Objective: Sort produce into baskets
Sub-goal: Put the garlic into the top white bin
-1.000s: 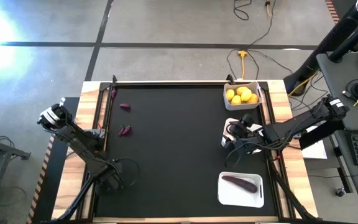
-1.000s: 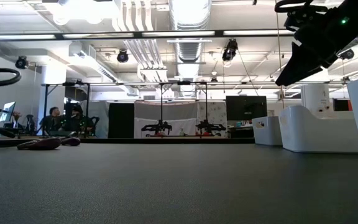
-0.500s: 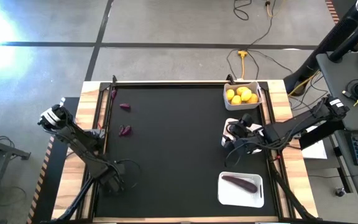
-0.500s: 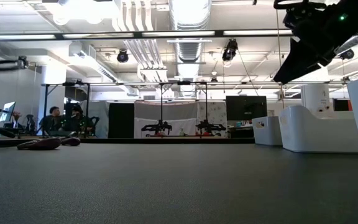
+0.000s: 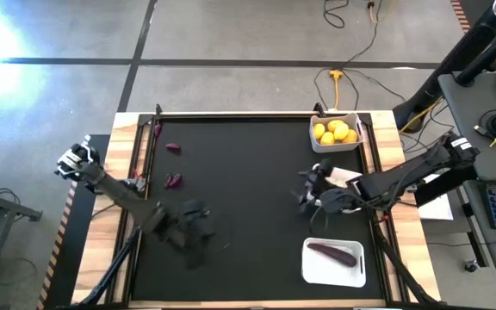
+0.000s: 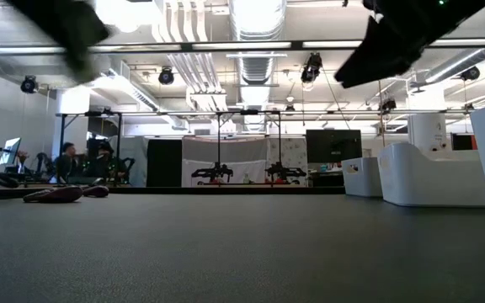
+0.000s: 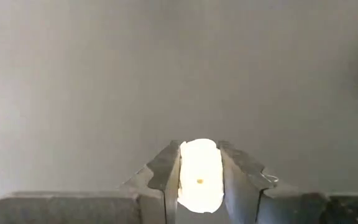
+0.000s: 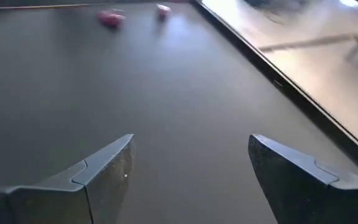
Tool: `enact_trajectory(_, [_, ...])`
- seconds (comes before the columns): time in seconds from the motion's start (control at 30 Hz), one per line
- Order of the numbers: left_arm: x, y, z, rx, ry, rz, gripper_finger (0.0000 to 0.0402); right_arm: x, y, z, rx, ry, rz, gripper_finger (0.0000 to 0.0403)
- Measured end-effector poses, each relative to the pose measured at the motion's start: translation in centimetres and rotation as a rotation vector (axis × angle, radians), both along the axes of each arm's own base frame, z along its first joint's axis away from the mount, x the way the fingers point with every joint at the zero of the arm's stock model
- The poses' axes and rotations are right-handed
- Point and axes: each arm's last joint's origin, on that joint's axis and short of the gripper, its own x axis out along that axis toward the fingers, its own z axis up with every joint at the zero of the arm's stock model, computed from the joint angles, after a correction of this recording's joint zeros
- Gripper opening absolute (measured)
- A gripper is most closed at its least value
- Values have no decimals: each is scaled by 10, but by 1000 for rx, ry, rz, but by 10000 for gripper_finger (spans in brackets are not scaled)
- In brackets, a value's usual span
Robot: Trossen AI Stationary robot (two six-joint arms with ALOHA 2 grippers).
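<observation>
My left gripper (image 5: 195,241) hangs over the mat's near-left part, shut on a whitish bulb (image 7: 199,177). My right gripper (image 5: 305,191) hovers open left of the middle basket (image 5: 344,176), with nothing between its fingers (image 8: 107,171). Lemons (image 5: 334,132) fill the far-right basket (image 5: 316,142). A dark purple eggplant (image 5: 331,253) lies in the near-right basket (image 5: 317,274). Two purple bits (image 5: 172,147) (image 5: 173,181) lie on the mat at far left and also show in the right wrist view (image 8: 110,17) (image 8: 163,9). My left gripper pinches the whitish bulb by two opposite sides (image 7: 184,174) between its two fingers. Only the bulb's end shows between the fingertips. The mat lies well beyond it, and in the low view nothing of this gripper reaches the table.
The black mat (image 5: 248,207) is bordered by wooden strips (image 5: 123,172) and a raised rail on the left. The three white baskets line the right side (image 6: 432,172). People sit far behind the table in the room (image 6: 74,164).
My left arm has swung from the table's near-left corner toward the right and up over the mat, blurred with motion. My right gripper has drawn away from the middle basket toward the table's left.
</observation>
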Motion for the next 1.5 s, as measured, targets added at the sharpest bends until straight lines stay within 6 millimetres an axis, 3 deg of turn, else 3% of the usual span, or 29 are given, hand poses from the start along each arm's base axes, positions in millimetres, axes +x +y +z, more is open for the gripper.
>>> enact_trajectory(0.1, [33,23,10,75,-210,-3,79,16,7,-8,-28,15,122,310])
enact_trajectory(0.2, [59,49,2,152,-383,76,79,28,14,-21,-56,71,250,314])
enact_trajectory(0.47, [93,99,-79,93,-617,201,80,49,20,-42,-108,190,316,308])
enact_trajectory(0.7, [106,108,-137,42,-754,262,80,62,14,-53,-119,234,287,302])
enact_trajectory(0.9, [117,106,-167,14,-732,295,81,68,3,-59,-85,228,224,302])
enact_trajectory(1.07, [116,109,-170,13,-715,342,109,71,0,-61,-72,209,205,302])
enact_trajectory(1.27, [114,109,-159,8,-729,341,182,76,1,-67,-78,204,210,302])
enact_trajectory(1.5, [102,109,-113,4,-692,287,240,86,-2,-83,-81,199,198,302])
